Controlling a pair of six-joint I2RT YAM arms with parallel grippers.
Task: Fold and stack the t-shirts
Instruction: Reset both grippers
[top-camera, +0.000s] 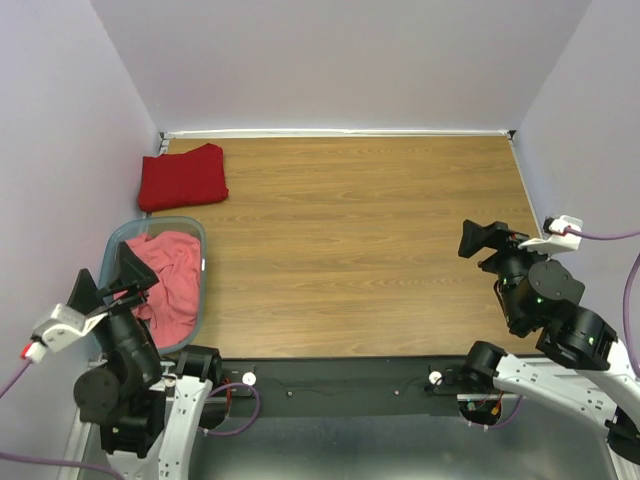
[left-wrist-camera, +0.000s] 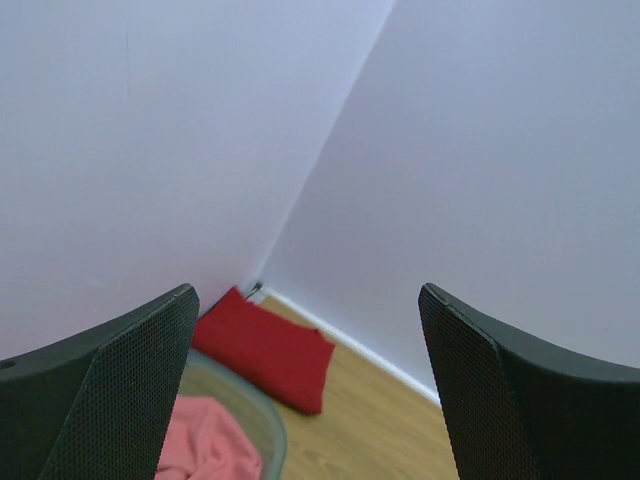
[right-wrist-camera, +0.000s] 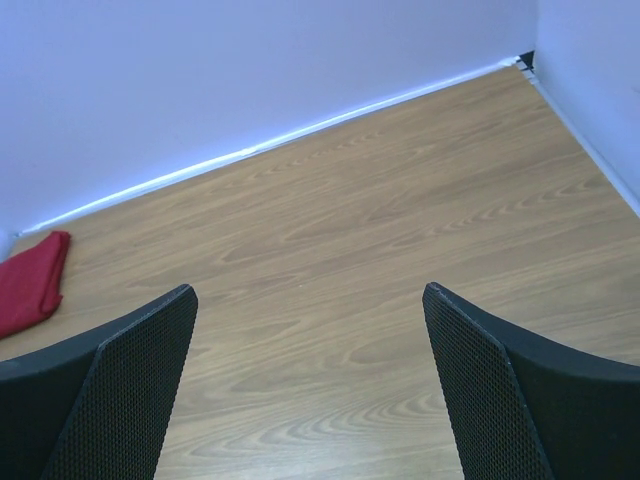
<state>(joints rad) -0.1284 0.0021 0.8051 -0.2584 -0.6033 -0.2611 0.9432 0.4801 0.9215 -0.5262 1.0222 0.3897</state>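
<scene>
The left gripper (top-camera: 110, 278) hangs over the near left rim of the tub (top-camera: 197, 300), its jaws spread wide with nothing between them. The tub sits at the table's left edge. Inside it the coral-pink t-shirt (top-camera: 170, 270) lies crumpled, the heap running along the tub's length from near to far, with no collar or hem to show which way it points. Just beyond the tub's far end, apart from it, the crimson t-shirt (top-camera: 183, 177) lies folded flat in the table's far left corner. Its long axis runs left to right along the back wall, slightly tilted, and its left edge is close to the side wall. Right of the tub the wooden table (top-camera: 370, 250) is bare out to its right edge. There the right gripper (top-camera: 487, 240) hovers well apart from the tub, fully open and holding nothing.
</scene>
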